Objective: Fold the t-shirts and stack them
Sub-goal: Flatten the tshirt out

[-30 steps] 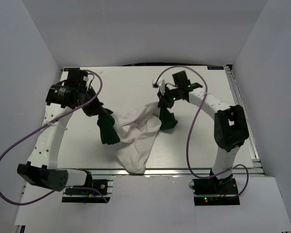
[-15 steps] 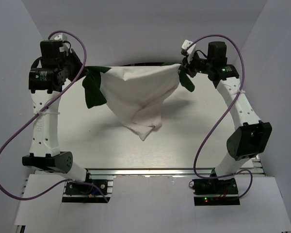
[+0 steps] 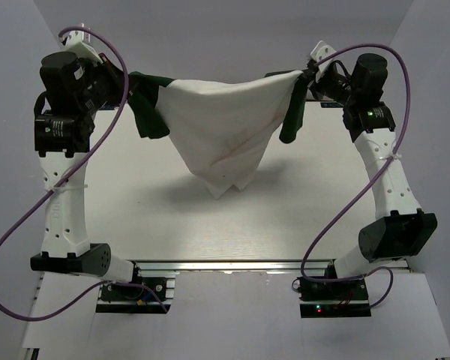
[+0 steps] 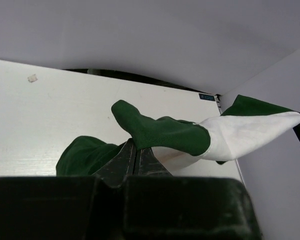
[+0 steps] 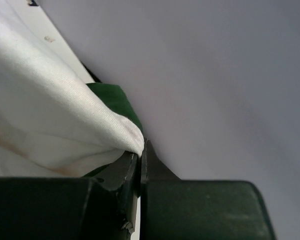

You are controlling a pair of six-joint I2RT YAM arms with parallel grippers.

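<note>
Top external: we had shirt (image 3: 221,139) stretched mid-air between arms, above table (image 3: 135,217), hem sagging. Left gripper (image 3: 129,79) pinched green sleeve, right gripper (image 3: 306,75) pinched white shoulder edge. No fold, no stack; we judged task barely started.

White arm links (image 3: 64,217), black joints (image 3: 60,133), purple cables (image 3: 0,241), dark fingers (image 4: 121,161)

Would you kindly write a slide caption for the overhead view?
Left gripper and right gripper hold a white, green-sleeved t-shirt stretched in the air above the table.
</note>
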